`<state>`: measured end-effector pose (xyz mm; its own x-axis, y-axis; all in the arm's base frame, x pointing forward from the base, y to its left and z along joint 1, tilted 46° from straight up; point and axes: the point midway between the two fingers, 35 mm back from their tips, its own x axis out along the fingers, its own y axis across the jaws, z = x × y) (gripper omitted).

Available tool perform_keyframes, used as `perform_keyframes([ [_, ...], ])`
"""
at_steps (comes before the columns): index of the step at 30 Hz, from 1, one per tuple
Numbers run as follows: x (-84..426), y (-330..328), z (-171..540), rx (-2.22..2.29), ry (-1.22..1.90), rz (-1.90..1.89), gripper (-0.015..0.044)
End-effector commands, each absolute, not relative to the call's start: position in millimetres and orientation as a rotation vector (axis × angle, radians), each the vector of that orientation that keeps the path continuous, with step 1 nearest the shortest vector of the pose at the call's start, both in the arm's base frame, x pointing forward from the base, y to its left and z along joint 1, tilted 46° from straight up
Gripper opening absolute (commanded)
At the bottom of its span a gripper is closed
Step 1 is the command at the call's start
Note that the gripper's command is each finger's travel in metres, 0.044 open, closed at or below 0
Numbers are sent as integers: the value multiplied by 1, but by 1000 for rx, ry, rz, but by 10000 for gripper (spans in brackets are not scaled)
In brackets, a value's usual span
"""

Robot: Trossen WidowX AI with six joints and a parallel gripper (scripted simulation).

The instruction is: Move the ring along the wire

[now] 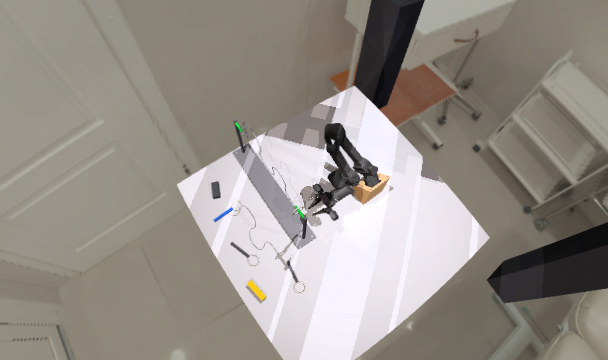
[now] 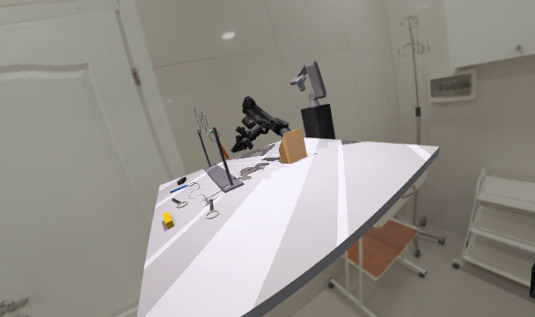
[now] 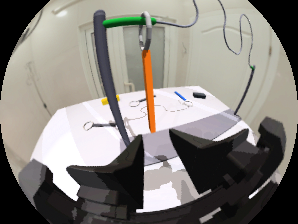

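The ring point(image 3: 149, 40) point(image 2: 209, 137) hangs on the green part point(image 3: 120, 22) point(image 1: 300, 212) beside the near post point(image 3: 102, 55) point(image 1: 304, 229) point(image 2: 222, 156), with the wire through it. Its orange handle point(image 3: 149, 92) point(image 2: 224, 151) hangs down. My gripper point(image 3: 156, 135) point(image 1: 311, 211) point(image 2: 233, 151) is open and empty. Its fingertips are a short way back from the handle, whose lower end shows between them in the wrist view. The thin grey wire point(image 3: 175, 25) runs away from the ring. The far post point(image 3: 244, 93) point(image 1: 239, 138) has the other green part point(image 1: 239, 127) point(image 3: 252, 67).
The grey base plate point(image 1: 269, 192) joins the posts. Beyond it lie a black block point(image 1: 215, 190), a blue bar point(image 1: 223, 214), a yellow block point(image 1: 256, 290) and two dark-handled loops point(image 1: 241, 250) point(image 1: 293, 273). A wooden block point(image 1: 371, 191) point(image 2: 294, 146) stands by the arm's base.
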<state>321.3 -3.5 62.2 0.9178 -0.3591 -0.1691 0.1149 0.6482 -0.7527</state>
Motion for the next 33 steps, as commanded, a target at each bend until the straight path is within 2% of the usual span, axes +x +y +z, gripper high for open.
perform_keyframes([
  [1,320,-4,62,-820,318,-279,160],
  [13,320,-4,62,-820,318,-279,160],
  [19,277,8,68,-826,317,-274,318],
  [24,275,8,69,-827,317,-275,440],
  [33,275,8,69,-827,317,-275,440],
])
